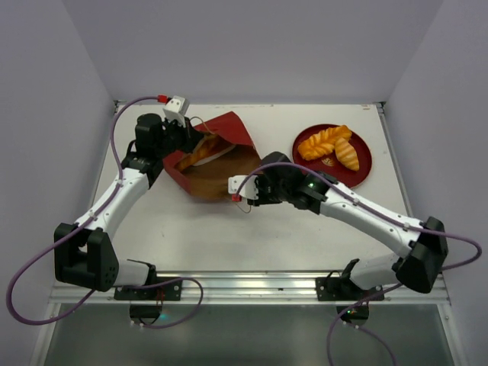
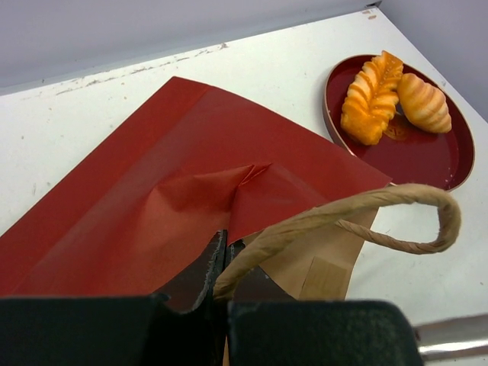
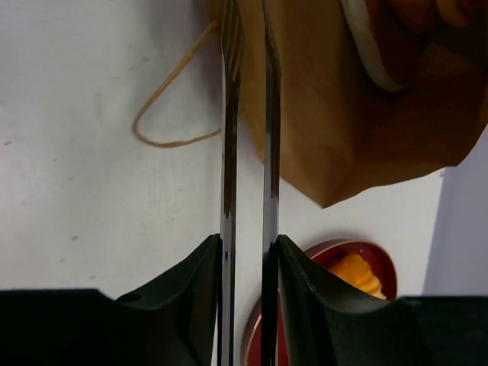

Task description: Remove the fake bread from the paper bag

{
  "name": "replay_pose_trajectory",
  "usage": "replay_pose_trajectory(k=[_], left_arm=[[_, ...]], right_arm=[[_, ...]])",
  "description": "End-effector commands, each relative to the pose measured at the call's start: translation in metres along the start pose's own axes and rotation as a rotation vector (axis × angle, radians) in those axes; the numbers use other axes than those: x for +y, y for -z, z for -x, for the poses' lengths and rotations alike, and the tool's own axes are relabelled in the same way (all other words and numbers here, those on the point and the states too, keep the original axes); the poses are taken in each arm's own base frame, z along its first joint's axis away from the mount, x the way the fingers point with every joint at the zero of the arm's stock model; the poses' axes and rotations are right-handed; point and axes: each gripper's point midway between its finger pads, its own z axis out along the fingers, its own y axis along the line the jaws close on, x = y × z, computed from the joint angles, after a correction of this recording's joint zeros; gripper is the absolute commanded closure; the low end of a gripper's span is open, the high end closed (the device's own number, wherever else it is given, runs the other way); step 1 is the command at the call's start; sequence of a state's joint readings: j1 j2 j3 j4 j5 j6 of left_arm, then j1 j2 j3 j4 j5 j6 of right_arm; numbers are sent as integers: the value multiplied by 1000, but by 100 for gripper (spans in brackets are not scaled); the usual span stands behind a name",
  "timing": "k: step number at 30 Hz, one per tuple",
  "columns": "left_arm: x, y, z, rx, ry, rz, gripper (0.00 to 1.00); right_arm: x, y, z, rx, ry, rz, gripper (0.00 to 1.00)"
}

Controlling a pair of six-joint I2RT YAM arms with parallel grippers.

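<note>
The paper bag (image 1: pixel 221 171) lies on its side left of centre, red outside, brown inside, mouth towards the near right. An orange pastry (image 1: pixel 200 150) shows inside it, also in the right wrist view (image 3: pixel 415 11). My left gripper (image 1: pixel 185 141) is shut on the bag's upper lip and the base of a tan loop handle (image 2: pixel 427 200); its jaws (image 2: pixel 223 252) meet on the red paper (image 2: pixel 152 191). My right gripper (image 1: pixel 238 192) is at the lower lip; its fingers (image 3: pixel 250 15) stand partly open with the brown paper beyond them. Braided and ribbed pastries (image 1: pixel 324 142) (image 1: pixel 347 155) lie outside the bag.
The round red plate (image 1: pixel 364 156) holding those pastries sits at the far right, also in the left wrist view (image 2: pixel 427 156) and the right wrist view (image 3: pixel 305 255). A white curved edge (image 3: pixel 374 53) shows inside the bag. A thin loop handle (image 3: pixel 171 122) lies on the table.
</note>
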State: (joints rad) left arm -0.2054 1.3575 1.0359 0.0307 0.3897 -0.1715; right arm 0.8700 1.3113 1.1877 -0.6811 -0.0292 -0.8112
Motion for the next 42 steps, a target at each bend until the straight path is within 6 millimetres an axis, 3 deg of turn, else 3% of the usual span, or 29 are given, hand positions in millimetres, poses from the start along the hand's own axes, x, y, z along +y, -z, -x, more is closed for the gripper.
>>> replay_pose_trajectory(k=[1, 8, 15, 19, 31, 42], left_arm=[[-2, 2, 6, 1, -29, 0, 100], [-3, 5, 6, -4, -37, 6, 100], [-2, 8, 5, -6, -43, 17, 100], [-3, 10, 7, -13, -50, 17, 100], [-5, 12, 8, -16, -53, 6, 100], [-5, 13, 6, -15, -54, 10, 100]], right_arm=[[-80, 3, 22, 66, 43, -356, 63], [-119, -24, 45, 96, 100, -480, 64], [-122, -62, 64, 122, 210, -501, 63], [-127, -73, 76, 126, 231, -517, 62], [-126, -89, 98, 116, 267, -524, 61], [-121, -110, 99, 141, 284, -490, 60]])
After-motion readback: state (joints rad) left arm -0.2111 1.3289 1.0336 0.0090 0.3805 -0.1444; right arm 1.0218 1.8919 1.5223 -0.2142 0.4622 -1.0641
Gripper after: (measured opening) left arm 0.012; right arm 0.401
